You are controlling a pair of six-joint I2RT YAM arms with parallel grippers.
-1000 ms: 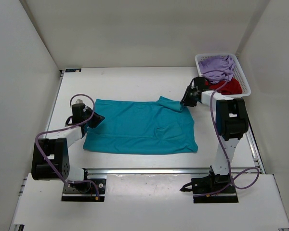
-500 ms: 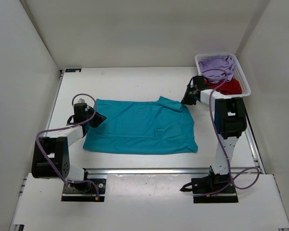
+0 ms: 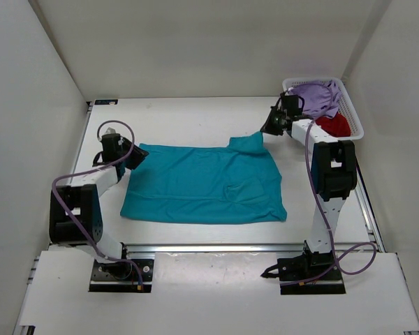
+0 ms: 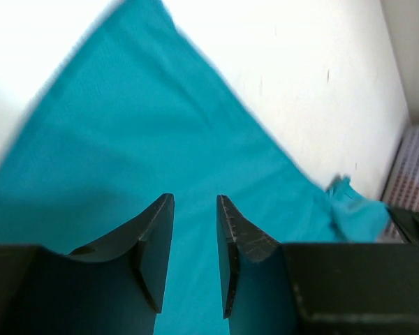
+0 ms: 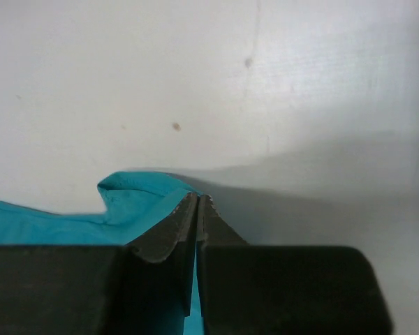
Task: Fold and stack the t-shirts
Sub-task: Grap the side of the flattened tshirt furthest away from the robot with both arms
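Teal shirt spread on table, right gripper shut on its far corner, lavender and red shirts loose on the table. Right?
No: top view shows the lavender shirt and red shirt in the white basket. Teal shirt is spread out, right gripper shut on its far corner.

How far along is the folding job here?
Barely begun: nothing looks folded or stacked; the teal cloth t-shirt lies spread on the white table. In hand: the right gripper pinches its far right corner; the left gripper hangs open over its far left corner. Left: the lavender t-shirt and dark red t-shirt sit in the white mesh basket.
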